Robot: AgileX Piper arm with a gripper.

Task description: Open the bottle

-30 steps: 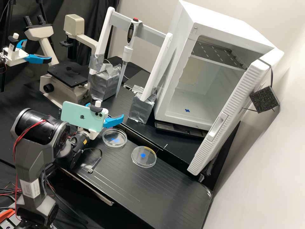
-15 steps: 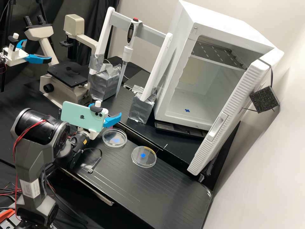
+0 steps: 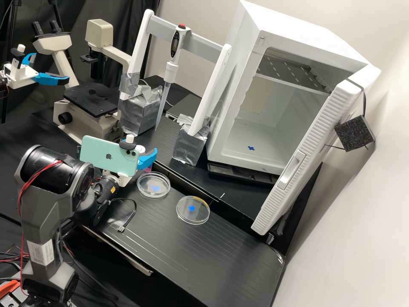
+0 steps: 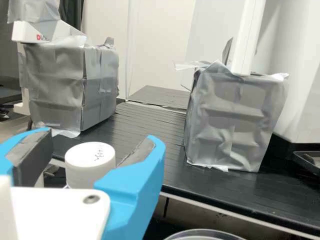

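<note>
Nearest us, the dark grey arm (image 3: 40, 221) reaches in over the surface (image 3: 200, 251), a thin cable (image 3: 122, 229) hanging by its wrist; if that catches during a twist, the wrist could be pulled off line. Two clear dishes (image 3: 192, 209) (image 3: 147, 192) lie flat ahead of it, one so near the pincer (image 4: 99, 136) that a low swing could knock it. The mint phone (image 3: 108, 154) rides on the wrist above. The pincer is partly open around the white cap (image 4: 95, 155) of the bottle (image 4: 85, 180), with nothing gripped that we can see: one pad stands apart from the cap, the other is just beside it, and we cannot tell whether it touches. That uneven fit worries us most, since closing off-centre might push the bottle over, while a weak hold would let the pads slide round the cap. If nothing steadies the body, the whole bottle may spin instead of opening. Farther off, two silver-taped boxes (image 4: 57, 87) (image 4: 230, 120) hold up the white frame (image 3: 211, 91) with its pipette (image 3: 171, 71), and beyond stands the white cabinet (image 3: 232, 106), well apart from the work
</note>
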